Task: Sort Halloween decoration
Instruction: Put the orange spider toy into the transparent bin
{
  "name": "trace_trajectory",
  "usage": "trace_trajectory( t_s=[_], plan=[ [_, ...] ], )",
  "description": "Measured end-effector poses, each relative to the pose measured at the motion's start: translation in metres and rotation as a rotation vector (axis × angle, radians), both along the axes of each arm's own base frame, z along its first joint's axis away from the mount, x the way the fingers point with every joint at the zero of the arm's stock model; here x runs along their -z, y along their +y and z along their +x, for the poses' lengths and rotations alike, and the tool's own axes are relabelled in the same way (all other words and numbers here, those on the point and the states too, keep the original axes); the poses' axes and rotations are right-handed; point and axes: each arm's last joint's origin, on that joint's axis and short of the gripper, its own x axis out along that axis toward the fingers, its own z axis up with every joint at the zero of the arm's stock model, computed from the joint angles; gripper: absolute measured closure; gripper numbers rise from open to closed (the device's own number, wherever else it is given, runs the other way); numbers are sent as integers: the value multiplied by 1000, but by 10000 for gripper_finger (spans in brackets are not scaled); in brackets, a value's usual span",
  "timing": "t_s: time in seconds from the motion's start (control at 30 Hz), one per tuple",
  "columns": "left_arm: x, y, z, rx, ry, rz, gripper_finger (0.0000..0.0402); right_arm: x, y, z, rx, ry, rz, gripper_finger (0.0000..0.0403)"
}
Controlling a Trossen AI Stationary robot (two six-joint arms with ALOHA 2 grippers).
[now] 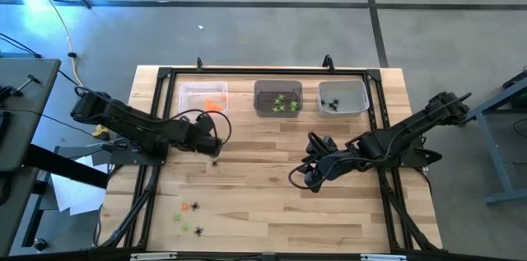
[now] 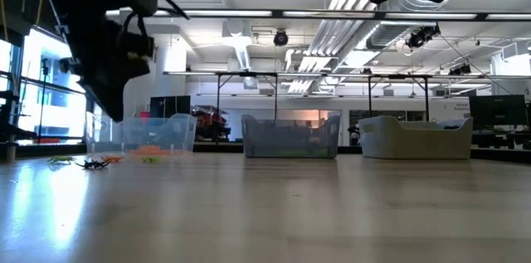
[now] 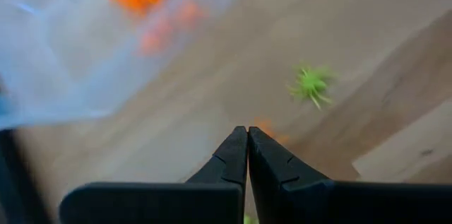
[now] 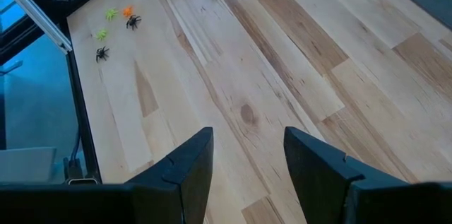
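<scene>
Spanning most of the high view, the table [image 1: 272, 203] carries everything; places below are given relative to the middle bin [image 1: 277, 97] at its far edge.

Left arm: reaches in from the left, its gripper [image 1: 216, 137] near the table's centre line, nearer the camera side than the middle bin and just short of the left bin [image 1: 202, 97]. Fingers pressed fully together in the wrist view [image 3: 248, 155]. A speck of orange shows just past the tips; poor view, so whether anything is pinched, cannot say.

Right arm: comes in from the right, gripper [image 1: 313, 174] well in front of the middle bin, fingers part open [image 4: 247, 157] over bare wood, nothing between them.

Bins: left bin holds orange trinkets [image 1: 216, 103]; middle bin holds green trinkets [image 1: 284, 103]; right bin [image 1: 343, 97] holds black spiders [image 1: 331, 105].

Loose pieces: one lone spider [image 1: 215, 162] lies just below the left gripper. A small cluster [image 1: 189, 216] of green, orange and black pieces lies far from the middle bin, toward the table's near left corner. One green piece [image 3: 311, 84] lies on the wood ahead of the left fingers.
</scene>
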Motion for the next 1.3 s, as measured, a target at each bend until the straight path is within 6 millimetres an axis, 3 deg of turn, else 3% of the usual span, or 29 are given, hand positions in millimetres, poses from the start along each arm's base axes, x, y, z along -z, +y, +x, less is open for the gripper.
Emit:
trace_trajectory(
  t_s=[0.37,0.77,0.93,1.13,1.3],
  plan=[
    [38,-1,-10,20,-75,-110,388,0,0,0,0,0,0,231],
    [44,0,-11,66,-66,-92,279,0,0,0,0,-1,0,231],
    [51,5,-6,43,-52,-69,253,0,0,0,0,0,0,231],
    [64,10,2,11,-20,-56,251,0,0,0,0,-1,1,231],
    [67,10,3,-28,-34,-45,273,0,0,0,0,-2,1,231]
  ],
)
